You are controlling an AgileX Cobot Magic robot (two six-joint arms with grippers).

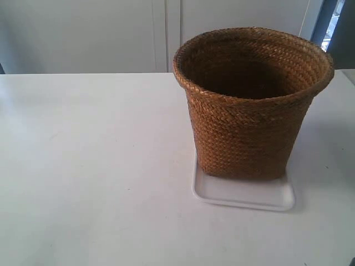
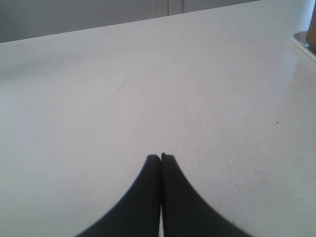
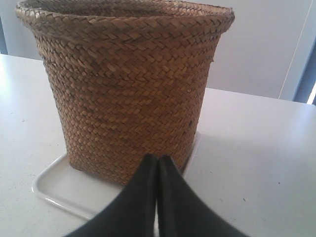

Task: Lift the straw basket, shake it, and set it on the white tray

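The brown straw basket [image 1: 249, 105] stands upright on the white tray [image 1: 244, 195], at the right of the exterior view; its inside is dark. The right wrist view shows the basket [image 3: 128, 89] close ahead on the tray [image 3: 54, 185]. My right gripper [image 3: 157, 158] is shut with nothing in it, its tips in front of the basket's base, and the view does not show whether they touch it. My left gripper [image 2: 161, 157] is shut and empty over bare white table, with a tray corner [image 2: 302, 39] far off at that view's edge. Neither arm appears in the exterior view.
The white table [image 1: 94, 166] runs wide to the exterior view's left of the basket. White wall panels [image 1: 111, 33] stand behind the table's far edge. A strip of window [image 1: 333, 22] shows at the upper right.
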